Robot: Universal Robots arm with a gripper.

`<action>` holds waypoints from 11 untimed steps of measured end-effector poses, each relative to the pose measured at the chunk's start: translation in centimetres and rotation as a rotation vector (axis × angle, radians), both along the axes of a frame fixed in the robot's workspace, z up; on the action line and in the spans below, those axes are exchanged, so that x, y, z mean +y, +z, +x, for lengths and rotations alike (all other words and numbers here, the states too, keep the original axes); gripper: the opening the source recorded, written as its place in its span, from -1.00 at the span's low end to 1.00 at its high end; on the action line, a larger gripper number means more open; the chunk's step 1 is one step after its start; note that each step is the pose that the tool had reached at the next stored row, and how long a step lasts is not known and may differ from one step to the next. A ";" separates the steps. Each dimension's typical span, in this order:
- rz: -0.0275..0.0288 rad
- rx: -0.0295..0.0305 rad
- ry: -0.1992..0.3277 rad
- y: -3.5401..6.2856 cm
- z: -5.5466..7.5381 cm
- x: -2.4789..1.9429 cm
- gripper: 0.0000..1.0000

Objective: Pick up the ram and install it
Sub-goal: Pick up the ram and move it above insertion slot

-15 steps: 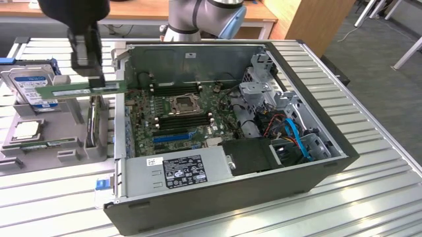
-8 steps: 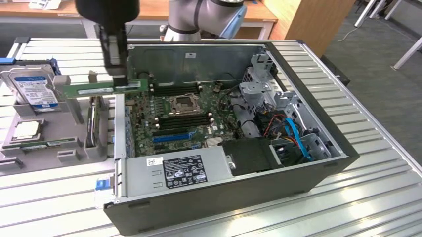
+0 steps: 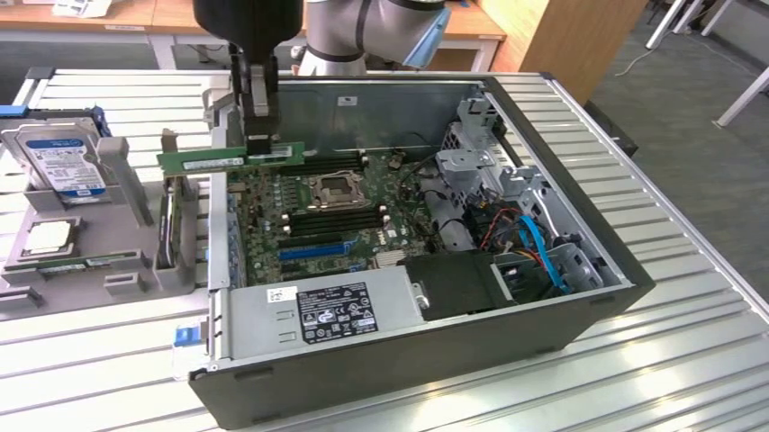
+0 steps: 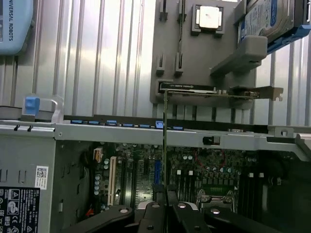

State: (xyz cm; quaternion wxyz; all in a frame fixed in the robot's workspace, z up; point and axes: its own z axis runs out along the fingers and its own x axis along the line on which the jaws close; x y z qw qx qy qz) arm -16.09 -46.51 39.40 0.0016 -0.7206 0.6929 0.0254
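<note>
Gripping the ram (image 3: 207, 159) (image 4: 165, 145) by its upper edge, my pincer (image 3: 266, 144) (image 4: 165, 208) was clamped together on the thin green stick, one black finger on each face. I held the stick in the air, lying level along its length with its narrow edge down. In the wrist view it appeared edge-on as a fine line running away from my fingers.

The ram hung over the left wall of the open computer case (image 3: 420, 369), on the exterior view's left. One end reached inward over the edge of the motherboard (image 3: 270, 202), and the other poked out past the wall. It touched nothing but my fingers and sat in no slot.

Below it and to the exterior view's right lay the square processor socket (image 3: 333, 189). Just nearer than the socket ran the row of black memory slots (image 3: 330, 219), apart from the stick. Nearer again sat a long blue slot (image 3: 315, 251), and then the grey power supply (image 3: 324, 306) with its black label at the near end of the case. Blue cables (image 3: 543, 256) curled at the case's right side.

Outside the case, on the exterior view's left, stood a grey fixture (image 3: 121, 261). A wide green expansion card (image 3: 168, 225) stood upright in it just beside the case wall, a processor chip (image 3: 49, 237) lay flat on it, and a hard drive (image 3: 60, 162) leaned at its far end. Everything rested on a ribbed metal table (image 3: 673, 360).
</note>
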 end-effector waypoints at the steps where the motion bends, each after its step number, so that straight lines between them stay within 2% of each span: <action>1: 0.0001 -0.0001 0.000 0.00 0.0 0.00 -0.76; 11: 0.0001 0.0002 -0.015 -0.01 0.4 0.00 -0.76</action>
